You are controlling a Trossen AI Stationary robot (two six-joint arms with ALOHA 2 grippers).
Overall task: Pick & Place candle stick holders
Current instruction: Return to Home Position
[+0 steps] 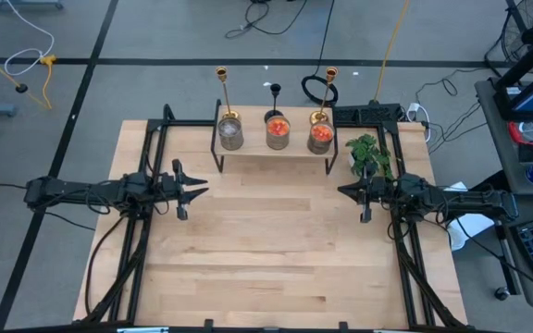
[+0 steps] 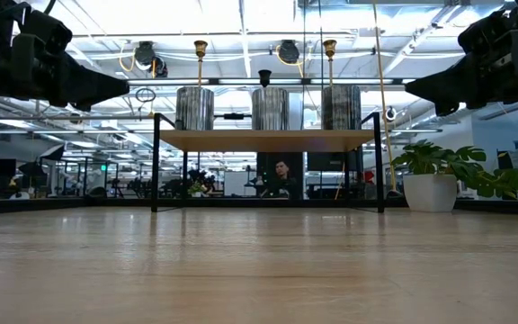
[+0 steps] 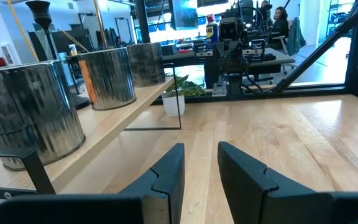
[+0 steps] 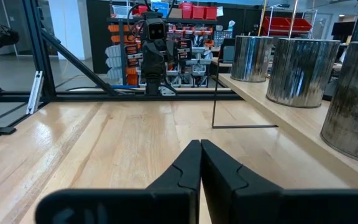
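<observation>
A low wooden shelf (image 1: 276, 151) stands at the table's far middle. On it three metal cans stand in a row: one with grey bits (image 1: 231, 134) and two with orange bits (image 1: 278, 131) (image 1: 321, 136). Behind them stand two tall gold candlesticks (image 1: 223, 88) (image 1: 328, 88) and a shorter black one (image 1: 275, 92). My left gripper (image 1: 200, 191) hovers above the table's left side, open and empty, pointing right. My right gripper (image 1: 344, 191) hovers at the right side, shut and empty, pointing left. The cans also show in the left wrist view (image 3: 107, 76) and the right wrist view (image 4: 300, 71).
A leafy green plant in a white pot (image 1: 369, 154) stands at the far right, just beyond my right gripper. The shelf's black metal legs (image 2: 155, 162) reach down to the table. Bare wood (image 1: 276, 240) lies between and in front of the arms. A person (image 2: 282, 175) sits beyond the table.
</observation>
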